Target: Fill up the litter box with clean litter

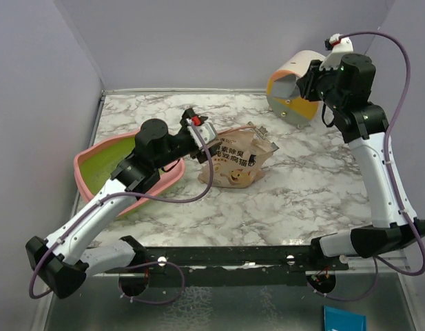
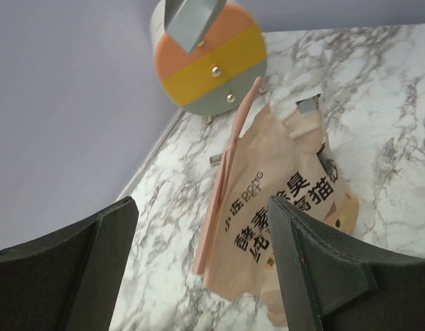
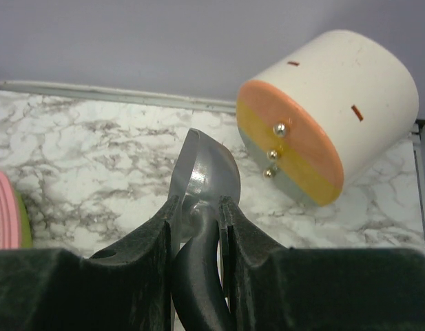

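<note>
The pink litter box (image 1: pixel 88 160), yellow-green inside, lies tilted at the left under my left arm; its rim (image 3: pixel 1 219) shows in the right wrist view. Beside it on the marble lies the tan litter pouch (image 1: pixel 236 163) with a cartoon cat and black text. My left gripper (image 1: pixel 204 141) hangs open just over the pouch's left end. The pouch (image 2: pixel 284 200) lies loose between and beyond the wide-apart fingers (image 2: pixel 95 265). No clean litter granules show. My right gripper (image 3: pixel 198 207), raised at the back right, is shut on the handle of a grey plastic scoop (image 3: pixel 206 171).
A round cream drawer unit (image 1: pixel 293 94) with orange, yellow and grey fronts stands upright at the back right, close to the right gripper. It also shows as the drawer unit (image 2: pixel 211 63) beyond the pouch. Lilac walls close in the left and back.
</note>
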